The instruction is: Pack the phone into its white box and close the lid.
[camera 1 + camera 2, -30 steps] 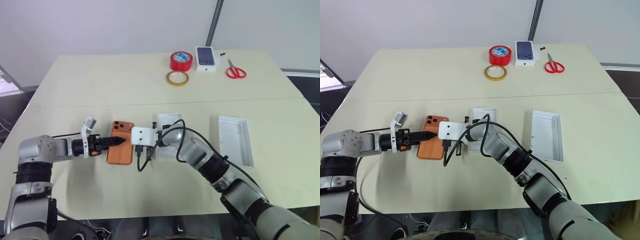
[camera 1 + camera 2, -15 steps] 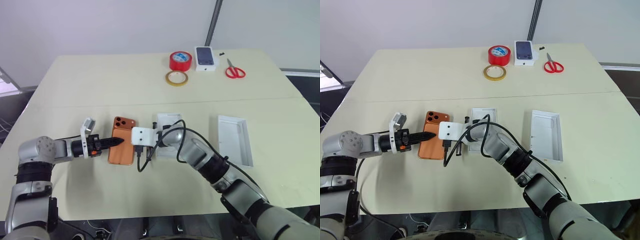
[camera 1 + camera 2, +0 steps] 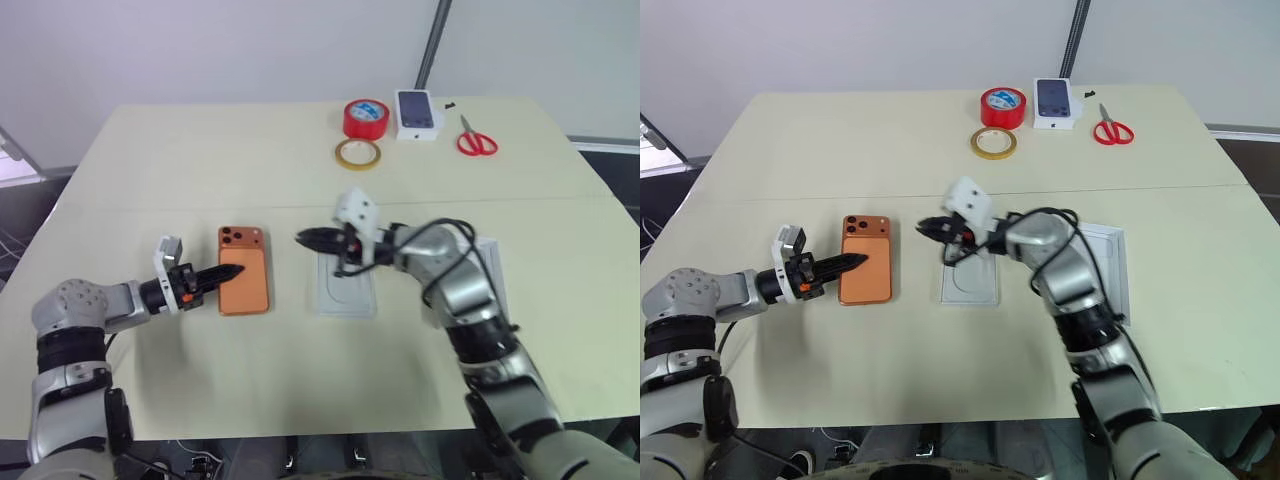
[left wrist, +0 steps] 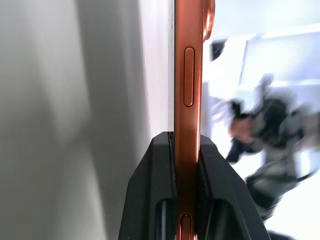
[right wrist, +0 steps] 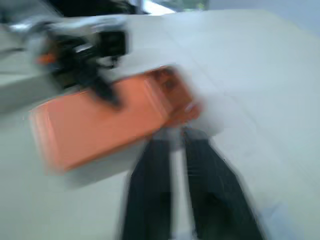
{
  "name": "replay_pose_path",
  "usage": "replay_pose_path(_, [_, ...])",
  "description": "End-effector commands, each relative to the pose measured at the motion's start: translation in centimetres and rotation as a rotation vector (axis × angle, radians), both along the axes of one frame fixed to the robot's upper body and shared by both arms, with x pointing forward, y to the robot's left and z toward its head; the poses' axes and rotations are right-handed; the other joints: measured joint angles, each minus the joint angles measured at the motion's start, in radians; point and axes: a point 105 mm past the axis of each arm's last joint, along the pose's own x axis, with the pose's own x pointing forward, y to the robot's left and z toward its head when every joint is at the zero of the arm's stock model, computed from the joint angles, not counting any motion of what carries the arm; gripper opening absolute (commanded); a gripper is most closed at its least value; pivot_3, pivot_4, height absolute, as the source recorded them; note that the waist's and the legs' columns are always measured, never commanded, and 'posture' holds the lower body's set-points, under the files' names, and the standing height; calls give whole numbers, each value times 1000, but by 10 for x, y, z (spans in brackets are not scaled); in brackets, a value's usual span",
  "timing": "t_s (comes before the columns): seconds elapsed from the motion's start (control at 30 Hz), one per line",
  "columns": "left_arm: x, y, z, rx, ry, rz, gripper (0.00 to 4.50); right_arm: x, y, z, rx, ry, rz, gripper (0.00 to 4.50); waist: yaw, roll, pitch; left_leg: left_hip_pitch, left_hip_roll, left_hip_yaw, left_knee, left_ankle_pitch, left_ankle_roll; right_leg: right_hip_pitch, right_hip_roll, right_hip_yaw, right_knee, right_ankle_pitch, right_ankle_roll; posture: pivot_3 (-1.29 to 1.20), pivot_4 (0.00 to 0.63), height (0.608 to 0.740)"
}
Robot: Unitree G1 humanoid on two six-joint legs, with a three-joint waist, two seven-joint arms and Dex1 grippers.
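The orange phone [image 3: 248,285] is held just above the table, left of centre, camera cluster toward the far side. My left gripper [image 3: 232,270] is shut on its left long edge; in the left wrist view the black fingers [image 4: 165,200] clamp the phone [image 4: 188,75] edge-on. The white box [image 3: 345,292] lies just right of the phone, its greyish inside showing an oval outline. My right gripper [image 3: 308,238] hovers over the box's far end, pointing left, its fingers [image 5: 147,190] slightly parted and holding nothing. The lid [image 3: 492,262] lies further right, partly hidden by my right forearm.
At the far edge stand a red tape roll [image 3: 366,118], a yellow tape ring [image 3: 358,153], a small white box with a phone picture [image 3: 418,113] and red scissors [image 3: 477,140]. A table seam [image 3: 150,210] runs across the middle.
My right gripper has left the phone's right edge and swung right and up, over the white box, uncovering it. The left gripper has closed on the phone's left edge.
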Motion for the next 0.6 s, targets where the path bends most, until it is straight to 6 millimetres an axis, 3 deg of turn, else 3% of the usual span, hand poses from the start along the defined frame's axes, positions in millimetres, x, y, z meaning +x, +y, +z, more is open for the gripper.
replay_pose_path(0.03, [5,-5,17,-4,-122,44,0,-32,-7,7,-13,-81,143,2359,4,0,0,-3,0,0,1,0,0,-4,0,0,0,0,0,0,150,740])
replay_pose_path(0.13, [5,-12,13,76,-168,55,0,-52,-22,-9,-97,-91,201,3820,3,-1,0,-5,0,0,0,1,-2,-6,0,0,0,0,0,0,150,740])
replay_pose_path(0.37, [2,-22,22,-8,-163,-1,0,-60,-33,-36,-219,-175,229,3820,5,-4,4,-2,0,0,1,2,-3,-4,0,0,3,0,0,0,150,740])
replay_pose_path(0.53, [3,-26,26,-14,-174,-9,0,-54,-37,-53,-296,-219,212,3820,6,-5,5,-2,0,0,2,2,-3,-4,0,0,3,0,0,0,150,740])
replay_pose_path(0.6, [3,-28,27,-19,-181,-11,0,-52,-38,-55,-288,-217,201,3307,6,-5,5,-2,0,0,2,2,-4,-4,0,0,3,0,0,0,150,740])
